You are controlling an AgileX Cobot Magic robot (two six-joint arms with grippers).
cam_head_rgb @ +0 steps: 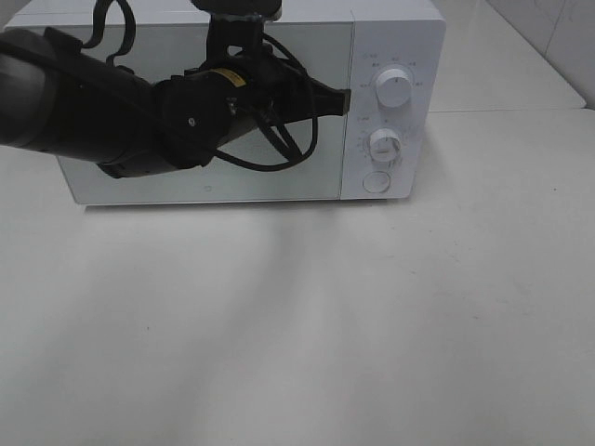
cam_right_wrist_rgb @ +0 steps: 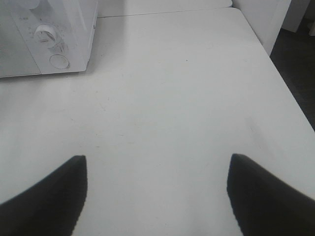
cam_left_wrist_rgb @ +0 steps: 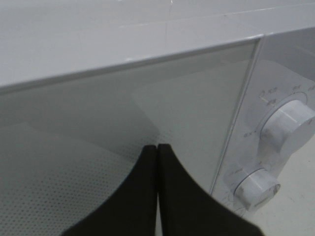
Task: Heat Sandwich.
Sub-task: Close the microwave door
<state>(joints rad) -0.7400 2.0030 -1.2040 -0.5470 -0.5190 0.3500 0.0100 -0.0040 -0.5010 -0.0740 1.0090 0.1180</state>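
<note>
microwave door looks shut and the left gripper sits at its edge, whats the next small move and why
Probably slide the left gripper off the door toward the lower knob. Its jaws are shut, tips at the door's right edge, the door looks closed, and no sandwich shows on the table, so it may already be inside.

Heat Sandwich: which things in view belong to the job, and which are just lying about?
Job: microwave, its closed door, upper knob, lower knob, shut left gripper by the door's edge; sandwich not in view.
Bystanders: table, open right gripper hovering empty.
</note>
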